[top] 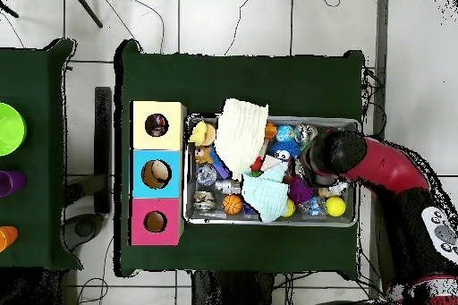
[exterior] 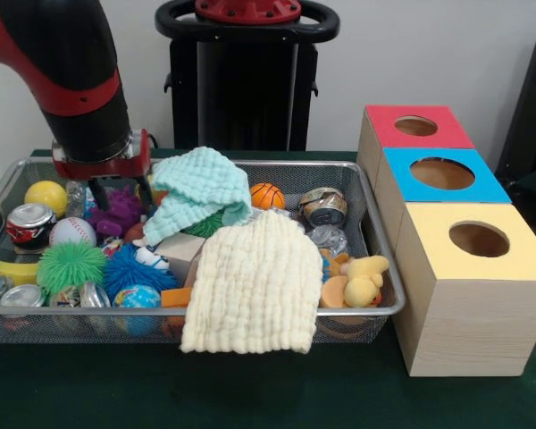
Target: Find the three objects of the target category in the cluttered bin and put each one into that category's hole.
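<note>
Bin (exterior: 366, 312) of wire sits on the green table (exterior: 71, 384), and the claw (exterior: 116, 189) hangs inside its left end in the front view, just above a purple toy (exterior: 116, 216). The claw is apart. The yellow box's hole (exterior: 479, 239) is well apart from it, past the bin's other end.

A cream waffle cloth (exterior: 255, 284) lies by a mint-green one (exterior: 196, 201); boxes topped red (exterior: 416, 127), blue (exterior: 443, 174) and yellow (exterior: 478, 240); an orange basketball (exterior: 266, 196).
</note>
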Robot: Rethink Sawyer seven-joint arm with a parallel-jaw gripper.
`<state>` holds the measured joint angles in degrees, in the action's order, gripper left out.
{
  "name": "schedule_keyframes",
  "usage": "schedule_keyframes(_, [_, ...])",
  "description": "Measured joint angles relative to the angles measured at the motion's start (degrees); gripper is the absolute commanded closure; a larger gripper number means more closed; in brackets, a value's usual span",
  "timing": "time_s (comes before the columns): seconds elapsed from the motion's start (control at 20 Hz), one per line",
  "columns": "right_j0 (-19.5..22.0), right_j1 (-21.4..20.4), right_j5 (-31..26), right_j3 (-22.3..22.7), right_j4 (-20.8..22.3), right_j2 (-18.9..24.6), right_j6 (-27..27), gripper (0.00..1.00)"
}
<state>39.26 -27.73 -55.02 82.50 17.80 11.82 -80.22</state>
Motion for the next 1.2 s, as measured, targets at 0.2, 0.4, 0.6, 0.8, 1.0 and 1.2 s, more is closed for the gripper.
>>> schedule_keyframes(0.2, [0.62, 0.5, 0.01, -0.01, 0.43, 0.01, 0.0, 0.0])
schedule_keyframes(0.4, [1.15, 0.98, 0.0, -0.01, 1.23, 0.0, 0.0, 0.0])
schedule_keyframes(0.6, [1.17, 1.38, 0.01, -0.01, 1.78, 0.02, 0.0, 0.0])
schedule_keyframes(0.8, [1.17, 1.8, 0.01, -0.02, 2.59, 0.02, 0.0, 0.0])
schedule_keyframes(1.0, [1.17, 1.82, 0.02, -0.02, 2.88, 0.01, 0.0, 0.0])
schedule_keyframes(1.2, [1.17, 1.82, 0.37, -0.01, 2.94, 0.01, 0.0, 0.0])
